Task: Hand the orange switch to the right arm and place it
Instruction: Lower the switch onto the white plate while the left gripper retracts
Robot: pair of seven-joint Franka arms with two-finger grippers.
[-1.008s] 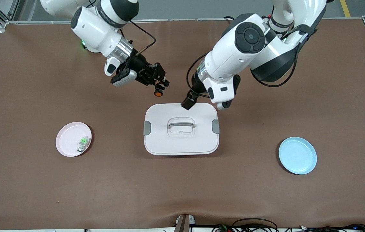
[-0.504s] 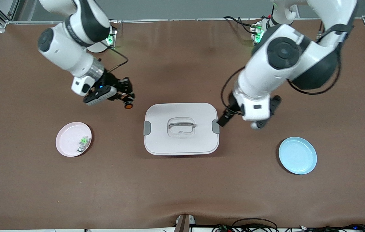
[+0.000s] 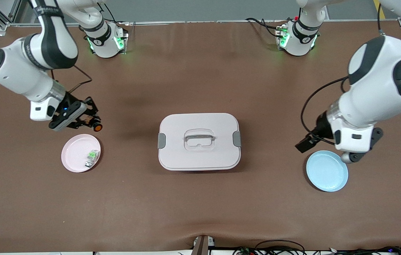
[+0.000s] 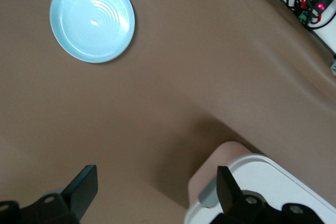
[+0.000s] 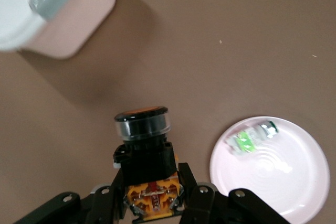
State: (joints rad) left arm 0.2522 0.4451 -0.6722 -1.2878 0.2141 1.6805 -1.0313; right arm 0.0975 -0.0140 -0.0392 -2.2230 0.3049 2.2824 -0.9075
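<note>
My right gripper [image 3: 90, 122] is shut on the orange switch [image 3: 96, 127], a black cylinder with an orange cap. It hangs over bare table just off the rim of the pink plate [image 3: 76, 156]. In the right wrist view the switch [image 5: 143, 142] sits between the fingers of the right gripper [image 5: 152, 195], its orange base clamped and its cap pointing away from the wrist. My left gripper [image 3: 305, 144] is open and holds nothing, over the table beside the blue plate [image 3: 327, 171]. In the left wrist view the fingers [image 4: 84, 187] of the left gripper [image 4: 156, 187] stand wide apart.
A small green-and-silver part [image 3: 92, 156] lies on the pink plate [image 5: 278, 187]. A white lidded box [image 3: 199, 156] with grey latches and a handle stands mid-table. The box [image 4: 268, 177] and the blue plate [image 4: 92, 18] also show in the left wrist view.
The right arm has carried the switch from beside the box toward its own end of the table, to the pink plate. The left arm has swung away from the box to the blue plate.
</note>
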